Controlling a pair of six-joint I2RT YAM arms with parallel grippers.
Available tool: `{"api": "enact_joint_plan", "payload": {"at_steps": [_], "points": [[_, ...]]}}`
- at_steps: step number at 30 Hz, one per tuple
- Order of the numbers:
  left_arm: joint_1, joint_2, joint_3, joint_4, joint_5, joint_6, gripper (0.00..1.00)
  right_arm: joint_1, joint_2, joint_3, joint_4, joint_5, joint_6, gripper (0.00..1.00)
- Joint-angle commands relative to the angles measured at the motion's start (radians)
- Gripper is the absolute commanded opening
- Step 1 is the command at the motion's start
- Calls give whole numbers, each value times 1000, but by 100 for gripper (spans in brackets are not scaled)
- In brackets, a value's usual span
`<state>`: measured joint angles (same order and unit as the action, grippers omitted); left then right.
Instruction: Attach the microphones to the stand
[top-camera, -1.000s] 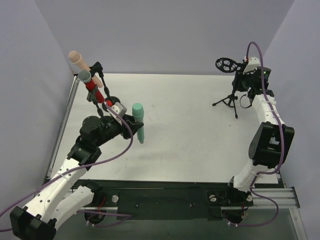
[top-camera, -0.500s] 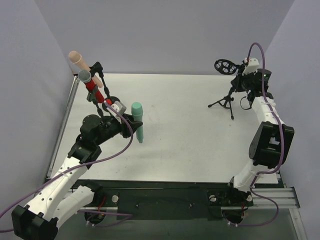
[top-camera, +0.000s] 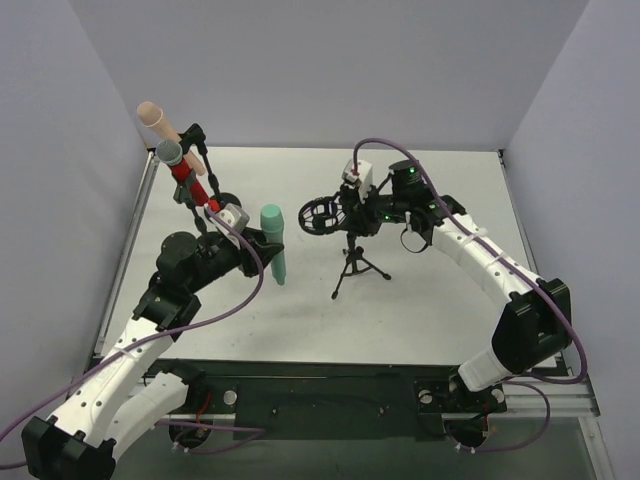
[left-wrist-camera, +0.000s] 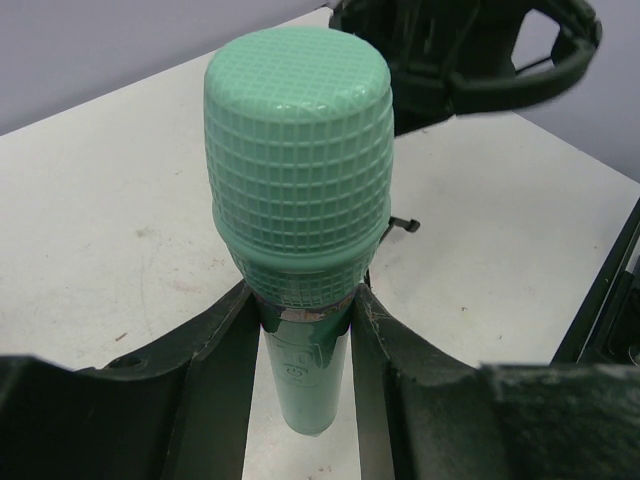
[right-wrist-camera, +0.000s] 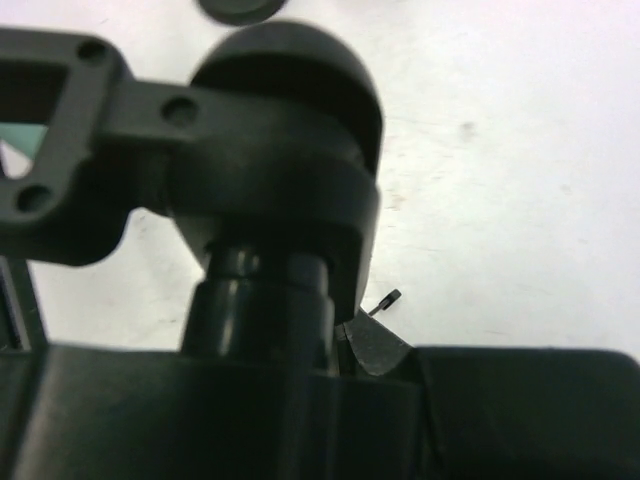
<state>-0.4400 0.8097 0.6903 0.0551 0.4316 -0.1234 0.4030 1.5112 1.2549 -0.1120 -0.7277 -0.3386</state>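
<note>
My left gripper (top-camera: 266, 243) is shut on the teal-green microphone (top-camera: 273, 250), holding it upright just under its head. In the left wrist view the microphone (left-wrist-camera: 298, 180) stands between the two fingers (left-wrist-camera: 218, 375). A pale pink microphone (top-camera: 155, 118) and a glittery red microphone (top-camera: 186, 178) sit clipped in a black stand (top-camera: 200, 150) at the back left. My right gripper (top-camera: 352, 212) is shut on the neck of a small black tripod stand (top-camera: 352, 265) mid-table. Its empty ring clip (top-camera: 318, 215) faces the teal microphone. The right wrist view shows that neck (right-wrist-camera: 270, 210) filling the jaws.
The tripod's legs (top-camera: 340, 290) spread over the white table (top-camera: 440, 290); whether they touch it I cannot tell. Grey walls close the table at the back and both sides. The left arm's purple cable (top-camera: 255, 280) loops beside the teal microphone.
The right gripper closed on the tripod stand at the back right and carried it left to mid-table, close to the teal microphone. The left arm has barely moved.
</note>
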Motion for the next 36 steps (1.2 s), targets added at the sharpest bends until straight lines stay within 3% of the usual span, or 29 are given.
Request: {"api": "enact_joint_plan", "payload": {"at_steps": [1, 6, 15, 23, 26, 30, 36], "points": [[9, -32, 0, 57, 7, 5, 0, 51, 15, 52, -48, -33, -34, 0], [12, -38, -6, 58, -2, 11, 0, 66, 17, -4, -43, -104, -75, 2], [14, -26, -6, 66, 6, 7, 0, 10, -84, -158, -115, -214, -218, 41], [15, -21, -9, 80, 12, -5, 0, -46, -149, -215, -172, -263, -278, 62], [15, -23, -18, 112, 28, -31, 0, -79, -170, -239, -179, -294, -274, 76], [15, -35, -15, 156, 39, -100, 0, -133, -203, -247, -270, -325, -330, 84], [14, -84, 29, 132, 35, -157, 0, -179, -223, -235, -446, -243, -471, 89]]}}
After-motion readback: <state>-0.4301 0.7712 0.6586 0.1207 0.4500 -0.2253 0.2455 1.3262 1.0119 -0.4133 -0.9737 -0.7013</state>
